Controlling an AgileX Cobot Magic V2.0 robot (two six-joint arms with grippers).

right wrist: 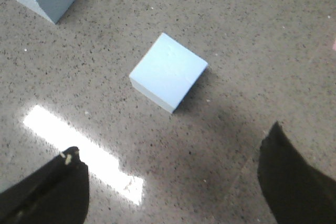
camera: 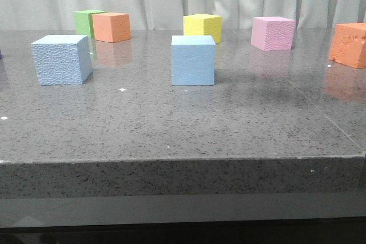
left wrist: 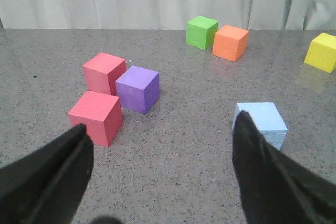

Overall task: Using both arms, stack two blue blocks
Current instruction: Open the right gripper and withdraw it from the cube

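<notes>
Pebbly block point(camera: 62, 59) at table's point(camera: 183, 135) left, smoother block point(camera: 193, 60) near centre, apart, other cubes behind

pebbly blue block point(camera: 62, 59) left, smoother blue block point(camera: 193, 60) centre; both upright, well apart.

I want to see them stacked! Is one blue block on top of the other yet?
Not yet. The pebbly sky-blue foam cube and the smoother sky-blue foam cube both sit apart on the grey table.

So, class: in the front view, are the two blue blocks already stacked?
No: the pebbly blue block and smoother blue block stand apart on the table.
</notes>
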